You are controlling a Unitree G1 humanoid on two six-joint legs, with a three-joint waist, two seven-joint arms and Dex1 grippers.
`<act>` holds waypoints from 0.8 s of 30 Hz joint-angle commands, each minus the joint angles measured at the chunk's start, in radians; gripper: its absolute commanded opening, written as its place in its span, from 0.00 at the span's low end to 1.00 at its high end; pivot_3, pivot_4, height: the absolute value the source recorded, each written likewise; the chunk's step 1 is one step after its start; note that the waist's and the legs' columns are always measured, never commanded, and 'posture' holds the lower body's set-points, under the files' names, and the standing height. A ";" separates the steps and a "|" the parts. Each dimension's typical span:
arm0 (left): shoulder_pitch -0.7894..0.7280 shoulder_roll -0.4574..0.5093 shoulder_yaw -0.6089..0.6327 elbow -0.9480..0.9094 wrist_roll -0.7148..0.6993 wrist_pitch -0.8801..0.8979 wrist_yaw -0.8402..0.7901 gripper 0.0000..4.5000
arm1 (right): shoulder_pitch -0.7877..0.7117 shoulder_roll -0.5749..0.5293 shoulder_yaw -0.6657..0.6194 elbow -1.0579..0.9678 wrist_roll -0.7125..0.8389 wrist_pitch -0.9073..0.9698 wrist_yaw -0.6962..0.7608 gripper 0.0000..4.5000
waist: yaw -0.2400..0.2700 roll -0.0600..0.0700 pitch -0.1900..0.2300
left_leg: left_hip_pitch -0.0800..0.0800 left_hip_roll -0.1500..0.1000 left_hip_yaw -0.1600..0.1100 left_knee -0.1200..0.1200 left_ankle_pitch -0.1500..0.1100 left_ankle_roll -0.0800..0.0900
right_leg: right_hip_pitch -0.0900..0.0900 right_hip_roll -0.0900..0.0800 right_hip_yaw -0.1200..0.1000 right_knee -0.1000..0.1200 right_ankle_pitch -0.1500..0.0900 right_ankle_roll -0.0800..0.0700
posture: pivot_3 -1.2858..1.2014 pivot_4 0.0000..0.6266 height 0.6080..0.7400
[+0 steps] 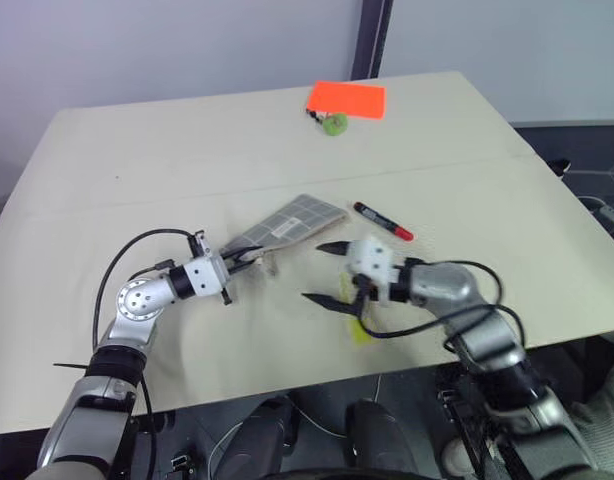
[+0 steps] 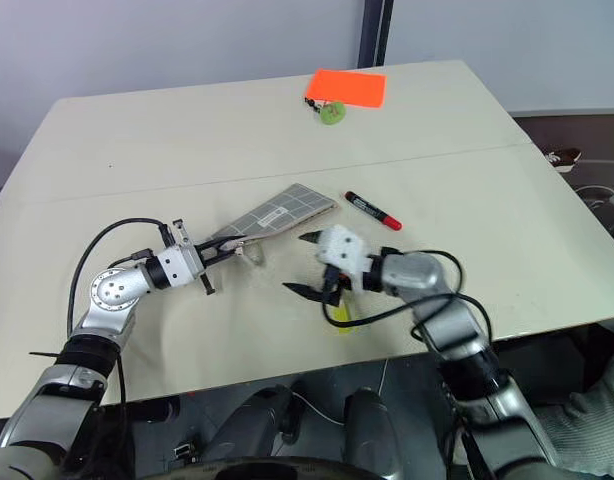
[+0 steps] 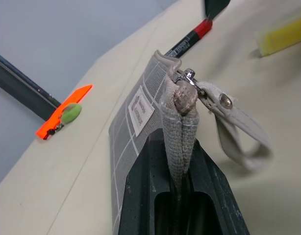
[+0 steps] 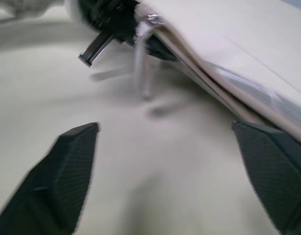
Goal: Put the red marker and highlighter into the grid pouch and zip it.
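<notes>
- My left tool is pinching one end of the pouch, its fingers pressed together on the fabric edge beside the zipper pull and its loop strap.
- The pouch is tilting, with its gripped end lifted off the bench and its far end resting on it; the small white label is facing up in my left wrist view.
- My right tool is hovering just beside the pouch's gripped end with its fingers spread wide and nothing between them.
- The marker is lying flat on the bench just beyond my right tool, close to the pouch's far end but not touching it.
- The highlighter is lying on the bench under my right tool, partly hidden by it, with its yellow end peeking out toward the near edge.
- An orange card is sitting at the far side of the bench, with a small green round thing just beside it, both well apart from the pouch.
</notes>
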 commanded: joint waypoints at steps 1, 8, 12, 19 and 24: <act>-0.011 0.007 0.018 0.008 -0.002 -0.021 0.024 0.00 | 0.054 0.039 -0.181 -0.151 0.166 0.070 -0.101 0.99 | -0.002 0.000 0.000 | 0.000 0.000 0.000 0.000 0.000 0.000 | 0.000 0.000 0.000 0.000 0.000 0.000 | 0.52 0.24 1.00; -0.051 -0.015 0.006 0.055 -0.007 -0.034 0.022 0.00 | 0.288 0.005 -0.213 -0.395 0.233 0.247 -0.245 0.99 | 0.008 0.000 0.000 | 0.000 0.001 0.000 0.000 0.000 0.000 | -0.001 0.000 0.000 0.000 -0.001 0.000 | 0.52 0.24 1.00; -0.074 -0.017 0.003 0.094 -0.006 -0.048 0.009 0.00 | 0.327 -0.047 -0.134 -0.471 0.285 0.430 -0.305 0.99 | 0.011 0.000 0.000 | 0.000 0.001 0.001 0.000 0.000 0.000 | -0.001 0.000 0.001 -0.002 -0.002 -0.001 | 0.52 0.24 1.00; -0.103 -0.023 -0.001 0.128 -0.004 -0.064 0.002 0.00 | 0.172 -0.077 -0.004 -0.444 0.248 0.661 -0.437 0.99 | 0.018 -0.001 0.000 | 0.000 0.001 0.001 0.000 0.000 0.000 | 0.000 -0.001 0.000 -0.003 -0.003 -0.003 | 0.52 0.24 1.00; -0.090 -0.012 0.005 0.121 -0.003 -0.065 0.007 0.00 | 0.131 -0.137 0.068 -0.424 0.171 0.703 -0.483 0.99 | 0.023 -0.001 0.000 | 0.000 0.001 0.001 0.000 0.000 0.000 | 0.000 -0.001 -0.002 -0.008 -0.003 -0.003 | 0.52 0.24 1.00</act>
